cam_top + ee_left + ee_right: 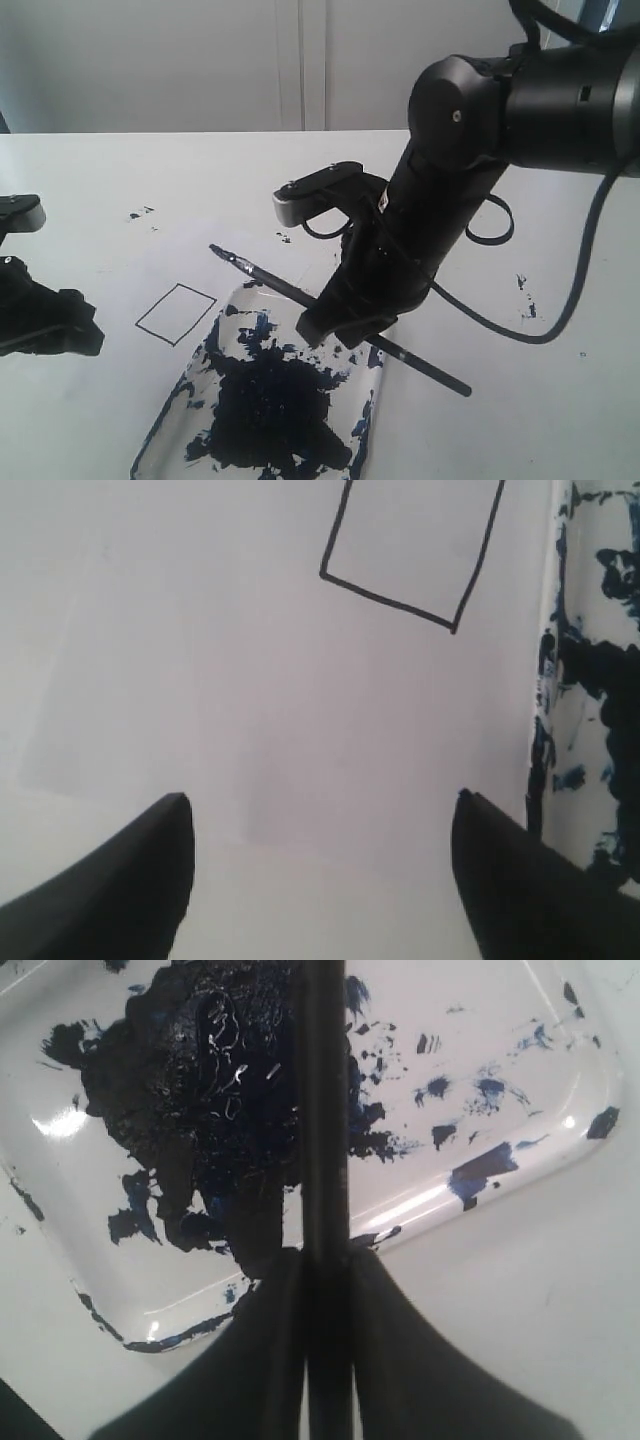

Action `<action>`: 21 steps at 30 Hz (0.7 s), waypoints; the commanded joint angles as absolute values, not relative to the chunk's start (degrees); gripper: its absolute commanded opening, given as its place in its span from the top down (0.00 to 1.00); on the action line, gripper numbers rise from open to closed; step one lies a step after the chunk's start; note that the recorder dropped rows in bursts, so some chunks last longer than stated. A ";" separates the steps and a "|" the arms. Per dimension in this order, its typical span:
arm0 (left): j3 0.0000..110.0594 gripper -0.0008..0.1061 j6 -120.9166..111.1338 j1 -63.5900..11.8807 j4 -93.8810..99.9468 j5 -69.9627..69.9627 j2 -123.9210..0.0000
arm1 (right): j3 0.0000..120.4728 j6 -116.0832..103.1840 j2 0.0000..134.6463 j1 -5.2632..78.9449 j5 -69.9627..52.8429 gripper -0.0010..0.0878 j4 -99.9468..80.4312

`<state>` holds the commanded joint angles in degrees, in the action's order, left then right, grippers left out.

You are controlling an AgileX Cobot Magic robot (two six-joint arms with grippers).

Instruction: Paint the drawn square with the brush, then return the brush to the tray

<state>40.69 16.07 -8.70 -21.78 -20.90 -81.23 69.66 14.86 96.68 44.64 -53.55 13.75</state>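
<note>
Brush [262, 275]: thin black stick with a dark wet tip, slanted above the far end of the tray [176, 402], the tip reaching beyond the tray's far-left corner.
Right end effector [335, 325]: clamped on the brush mid-shaft, over the tray's far edge.
Left end effector [320, 798]: jaws stood apart and held nothing, left of the tray.
Drawn square [176, 314]: thin black outline, blank inside, just left of the tray's far-left corner.
Tray: clear, rounded corners, with a large blue-black blotch and splatters.
Surface [560, 430]: white, with dark specks [527, 295] right of the tray.

There are one tray [520, 1020], one brush [275, 283], one drawn square [176, 314] and two grippers: left gripper [320, 810], right gripper [325, 1260].
</note>
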 joint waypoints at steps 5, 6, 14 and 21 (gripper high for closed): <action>40.69 0.30 19.82 -8.70 -21.78 -18.74 -83.60 | 71.63 14.86 99.52 44.64 -53.38 0.99 14.50; 40.69 0.30 20.13 -8.70 -21.78 -18.39 -84.24 | 71.93 14.86 100.27 44.64 -53.22 0.99 14.64; 40.69 0.30 21.08 -8.70 -20.50 -15.82 -88.01 | 74.94 14.43 103.71 44.64 -52.59 0.99 15.26; 40.69 0.30 21.08 -8.70 -20.01 -14.93 -91.43 | 77.93 14.43 106.21 46.48 -52.19 0.99 15.81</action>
